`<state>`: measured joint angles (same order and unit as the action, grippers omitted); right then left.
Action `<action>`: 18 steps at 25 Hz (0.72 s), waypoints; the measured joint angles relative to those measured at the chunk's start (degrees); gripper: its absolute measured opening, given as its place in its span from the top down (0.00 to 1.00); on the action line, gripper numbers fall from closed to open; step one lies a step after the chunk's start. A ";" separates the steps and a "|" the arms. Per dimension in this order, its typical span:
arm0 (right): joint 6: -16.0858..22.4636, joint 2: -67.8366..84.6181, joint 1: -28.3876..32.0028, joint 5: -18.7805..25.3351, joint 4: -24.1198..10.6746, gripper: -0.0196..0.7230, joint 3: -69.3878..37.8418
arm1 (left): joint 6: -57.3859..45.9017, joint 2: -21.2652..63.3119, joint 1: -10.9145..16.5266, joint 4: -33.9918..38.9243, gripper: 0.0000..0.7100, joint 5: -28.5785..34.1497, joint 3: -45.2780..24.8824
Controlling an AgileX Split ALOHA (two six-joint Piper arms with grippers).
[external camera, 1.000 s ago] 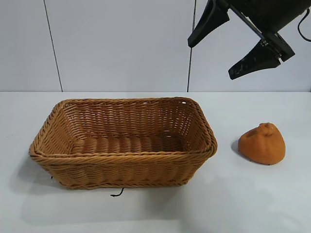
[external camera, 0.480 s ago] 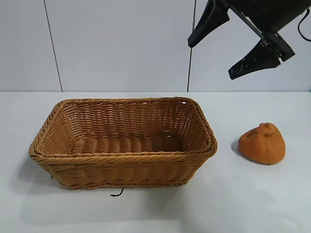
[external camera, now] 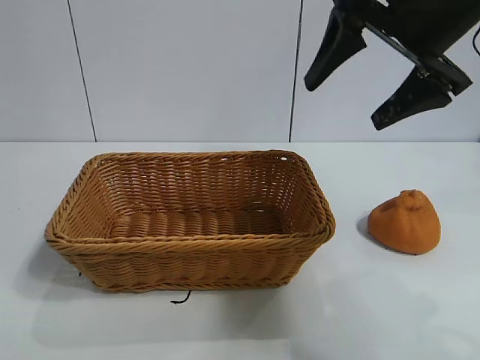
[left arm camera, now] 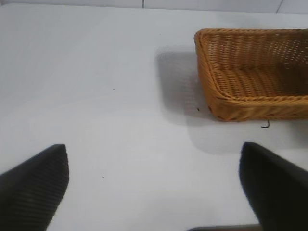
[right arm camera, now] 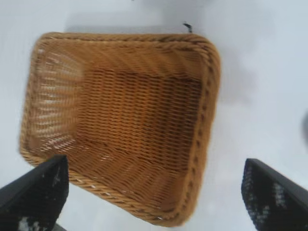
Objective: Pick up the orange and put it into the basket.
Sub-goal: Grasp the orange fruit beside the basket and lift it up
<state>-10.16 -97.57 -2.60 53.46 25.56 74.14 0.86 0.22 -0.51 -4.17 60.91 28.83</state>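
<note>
A black scrap (external camera: 180,298) lies on the bench (external camera: 225,330) just before the empty basket (external camera: 187,244). The orange (external camera: 404,222) sits on the bench, beside the basket's right end but not touching it, knobby top up, a squat dome with no marked long axis. High behind, the right jaws (external camera: 375,82) hang spread wide and empty, above and slightly left of the orange, so the right arm looks nearer. The left jaws (left arm camera: 154,187), also spread and empty, hover off the basket's far-left end.
</note>
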 joint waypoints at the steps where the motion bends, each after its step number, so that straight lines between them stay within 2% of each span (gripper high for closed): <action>1: 0.21 0.00 1.03 0.00 -0.34 0.04 0.00 | 0.00 0.00 0.00 0.00 0.03 0.00 0.00; 5: 0.64 0.00 3.71 -0.05 -0.95 0.04 0.00 | 0.00 0.00 0.00 0.00 0.03 0.00 0.00; 8: 1.43 0.00 3.84 -0.23 -3.34 0.04 0.00 | 0.00 0.00 0.00 0.00 0.03 0.00 0.00; 14: 5.62 0.00 3.84 -2.04 -10.02 0.04 0.00 | 0.00 0.00 0.00 0.00 0.03 0.00 0.00; 18: 6.06 -0.20 3.84 -3.25 -10.90 0.04 0.00 | 0.00 0.00 0.00 0.00 0.03 0.00 0.00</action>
<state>-4.11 -97.77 1.23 50.20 14.66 74.14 0.86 0.22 -0.51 -4.17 60.91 28.83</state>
